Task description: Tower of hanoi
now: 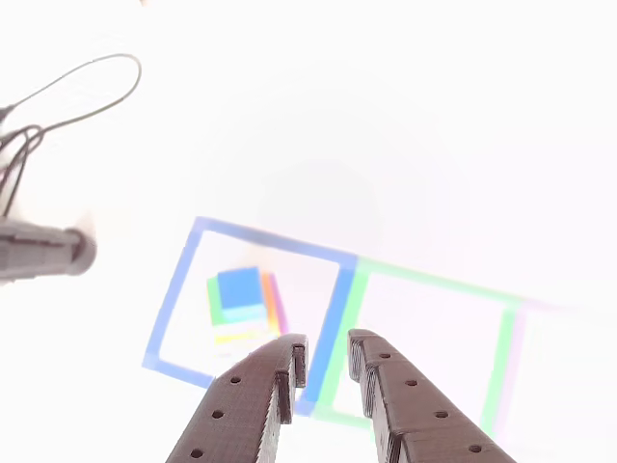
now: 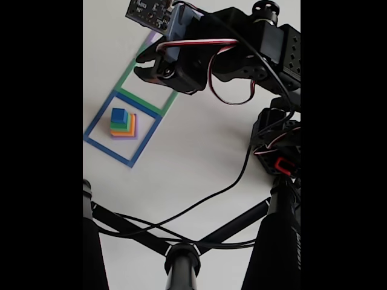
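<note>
Fixed view: stack of matte coloured cubes, blue on top (image 2: 120, 115), sits inside blue tape square outline (image 2: 97, 145), left of frame; dark pincer (image 2: 143, 64) hovers above, upper centre, jaws narrowly apart, empty.
Other view: stack (image 1: 241, 294) lies left of the fingertips (image 1: 294, 362). Judgement: shift left, centre over blue cube, descend straight, grip only that one. White counter (image 2: 199, 157), overexposed; green tape square (image 2: 130, 75) adjacent; tripod legs (image 2: 181, 260) at the bottom.
</note>
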You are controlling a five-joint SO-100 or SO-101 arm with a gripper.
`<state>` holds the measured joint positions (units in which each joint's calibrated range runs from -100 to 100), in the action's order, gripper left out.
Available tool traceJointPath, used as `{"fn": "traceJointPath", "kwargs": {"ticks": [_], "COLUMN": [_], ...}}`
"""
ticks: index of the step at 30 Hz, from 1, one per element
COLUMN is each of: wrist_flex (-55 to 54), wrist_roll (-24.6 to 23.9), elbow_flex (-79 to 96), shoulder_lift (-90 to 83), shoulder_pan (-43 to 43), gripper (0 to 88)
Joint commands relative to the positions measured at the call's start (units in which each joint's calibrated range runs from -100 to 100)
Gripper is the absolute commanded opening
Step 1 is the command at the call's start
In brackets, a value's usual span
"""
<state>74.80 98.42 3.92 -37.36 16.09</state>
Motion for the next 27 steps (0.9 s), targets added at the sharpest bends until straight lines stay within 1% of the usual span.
{"fn": "traceJointPath", "kwargs": {"ticks": [1, 7, 9, 13, 14, 15, 17, 18, 19, 20, 21, 23, 24, 27], "wrist_flex": [8.3, 9.6, 9.6, 10.1, 9.9, 9.2, 5.7, 3.3, 1.3, -0.7, -2.1, -3.9, -5.6, -14.2], "wrist_roll": [0.9, -2.5, -4.5, -5.0, -7.9, -9.6, -14.7, -18.4, -22.9, -29.9, -39.5, -51.3, -56.4, -72.1], "elbow_flex": [-9.3, -9.7, -8.6, -7.3, -6.2, -5.3, -1.6, 1.0, 3.4, 5.7, 7.5, 11.4, 14.0, 24.7], "shoulder_lift": [-0.1, -0.9, -1.5, -2.5, -3.1, -3.9, -6.0, -7.4, -8.8, -10.2, -11.2, -13.3, -14.4, -19.0], "shoulder_pan": [-1.6, -3.8, -5.2, -7.8, -8.3, -9.1, -10.0, -10.1, -10.2, -10.5, -10.7, -11.7, -12.2, -14.1], "gripper": [0.1, 1.5, 2.5, 5.9, 5.3, 4.7, 2.5, 0.3, 0.0, 0.0, 0.0, 0.0, 0.0, 0.0]}}
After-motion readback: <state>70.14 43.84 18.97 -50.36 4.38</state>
